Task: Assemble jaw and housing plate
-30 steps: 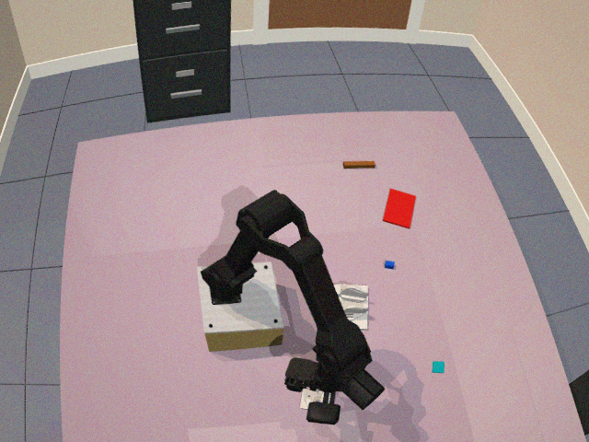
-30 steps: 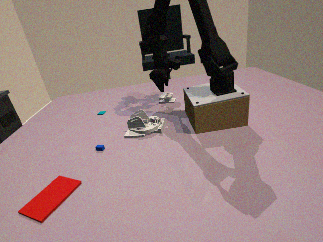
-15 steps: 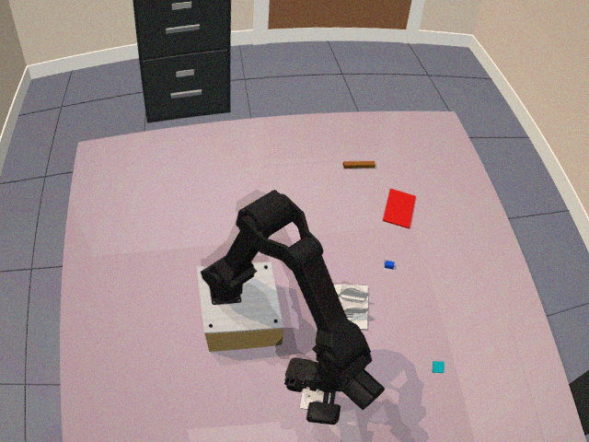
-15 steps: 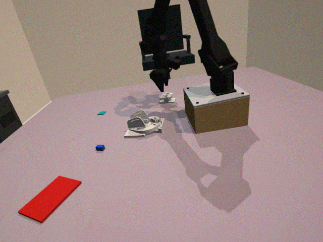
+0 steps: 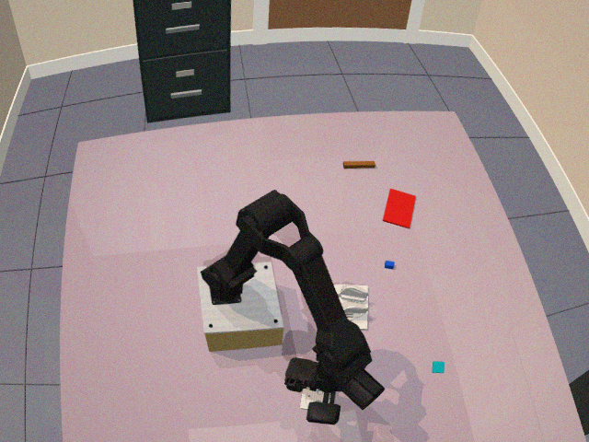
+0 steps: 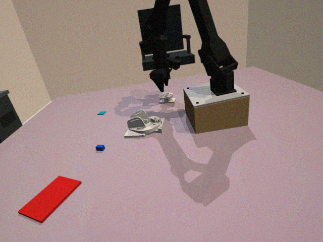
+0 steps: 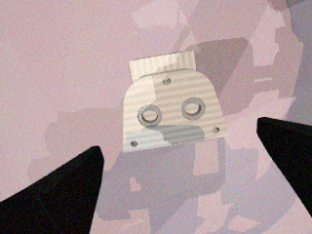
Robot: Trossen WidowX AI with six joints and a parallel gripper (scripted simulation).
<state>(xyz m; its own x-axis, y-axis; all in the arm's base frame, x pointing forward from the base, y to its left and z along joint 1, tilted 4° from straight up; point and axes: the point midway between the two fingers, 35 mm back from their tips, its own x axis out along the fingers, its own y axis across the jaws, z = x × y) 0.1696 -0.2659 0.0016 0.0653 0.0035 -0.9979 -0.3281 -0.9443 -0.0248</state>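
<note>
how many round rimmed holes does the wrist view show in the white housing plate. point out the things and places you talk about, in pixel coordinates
2: in the wrist view, one rimmed hole point(image 7: 138, 116) is left of the plate's middle, the other point(image 7: 183, 108) right of it. The smaller plain holes are not counted.
</note>
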